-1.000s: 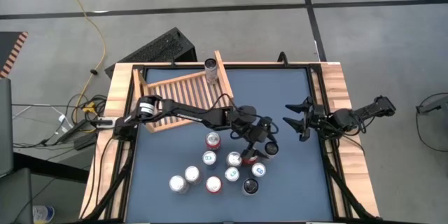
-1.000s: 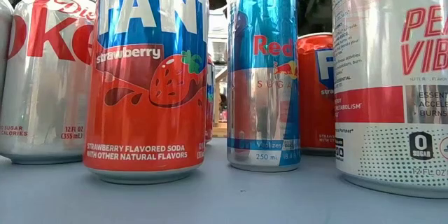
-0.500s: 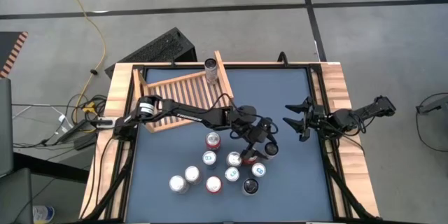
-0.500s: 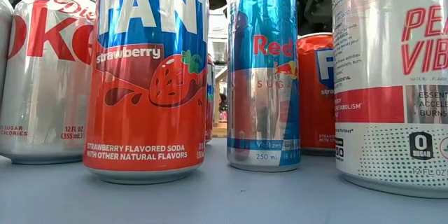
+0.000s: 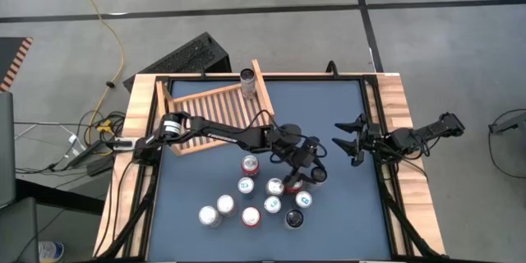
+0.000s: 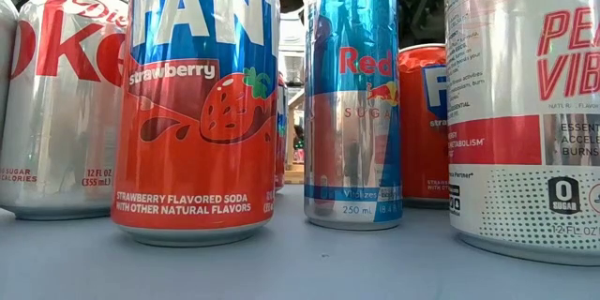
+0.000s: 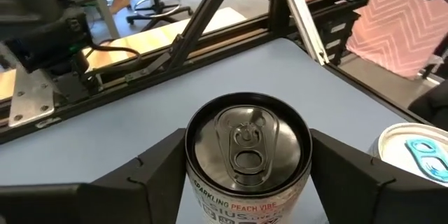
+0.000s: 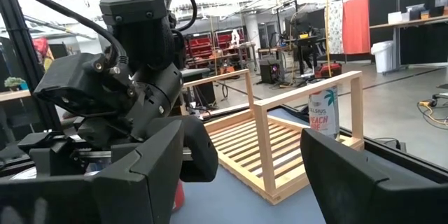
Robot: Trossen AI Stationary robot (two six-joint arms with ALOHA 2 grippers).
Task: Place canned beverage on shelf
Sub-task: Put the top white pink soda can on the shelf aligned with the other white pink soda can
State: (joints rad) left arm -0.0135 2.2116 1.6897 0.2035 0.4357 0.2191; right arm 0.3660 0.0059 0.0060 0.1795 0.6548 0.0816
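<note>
My left gripper (image 5: 311,173) reaches from the table's left to the far right end of a cluster of cans. It is shut on a silver-topped canned beverage (image 7: 246,155) with a peach label. The light-wood slatted shelf (image 5: 209,108) stands at the far left. One can (image 5: 246,83) stands upright at its far right corner, also seen as the can (image 8: 325,113) in the right wrist view. My right gripper (image 5: 348,145) hovers open by the table's right edge with nothing between its fingers. My left gripper pinches the canned beverage by its upper wall just under the rim (image 7: 189,155), one finger (image 7: 150,182) on each side. The fingers come nearly level from the table's left, tipped slightly down. The can is upright; its base is out of frame.
Several more cans stand near the table's middle and near side, among them a blue-tabbed can (image 5: 303,200) just nearside of the held one. A strawberry soda can (image 6: 202,103), a slim blue can (image 6: 352,103) and a white can (image 6: 525,103) stand closest to the near edge.
My left gripper has stayed in place and its fingers have drawn in onto the sides of the silver-topped can. The can has not moved.
</note>
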